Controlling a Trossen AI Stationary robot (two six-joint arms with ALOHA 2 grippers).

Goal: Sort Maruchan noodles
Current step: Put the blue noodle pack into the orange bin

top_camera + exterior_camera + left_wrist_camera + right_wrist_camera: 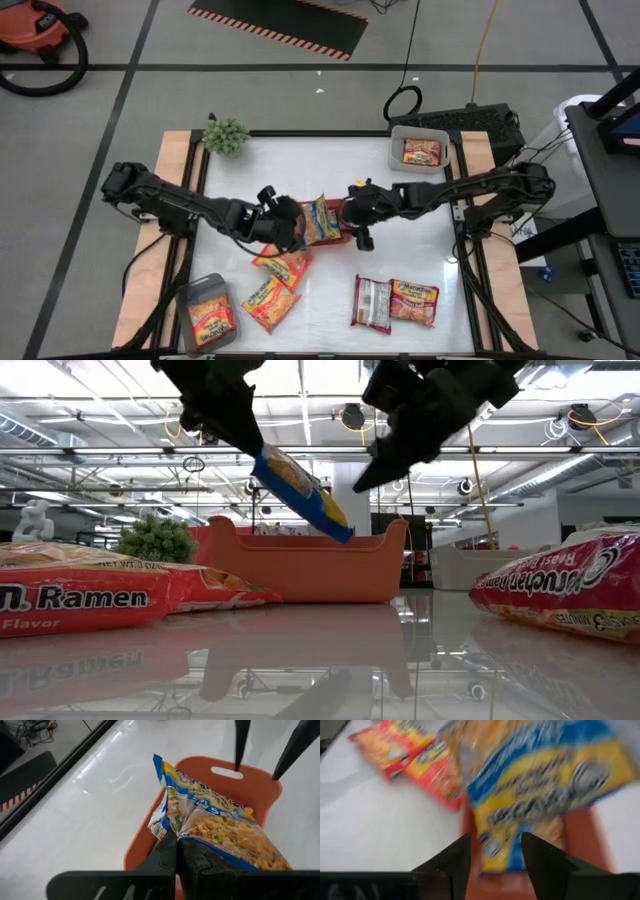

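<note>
A blue-yellow noodle packet (320, 218) hangs slanted over a red tray (338, 239) at the table's middle, with my left gripper (296, 228) shut on it. My right gripper (352, 218) is open just right of the packet, above the tray's far end (260, 775). Its two fingers stand apart with nothing between them. Orange-red packets lie flat on the table: two (283, 265) (270, 301) near the left arm and two (373, 303) (413, 300) toward the near right. My left gripper pinches the blue-yellow packet at one short end (172, 832) between its two shut fingers, coming slantwise down from the table's left. The packet (300, 490) slopes down away from the fingers over the red tray (300, 570). Whether its low end touches the tray, I cannot tell.
A grey tray (418, 150) with a packet stands at the far right, and another grey tray (210, 313) with a packet at the near left corner. A small green plant (227, 135) sits at the far left. The table has wooden side rails.
</note>
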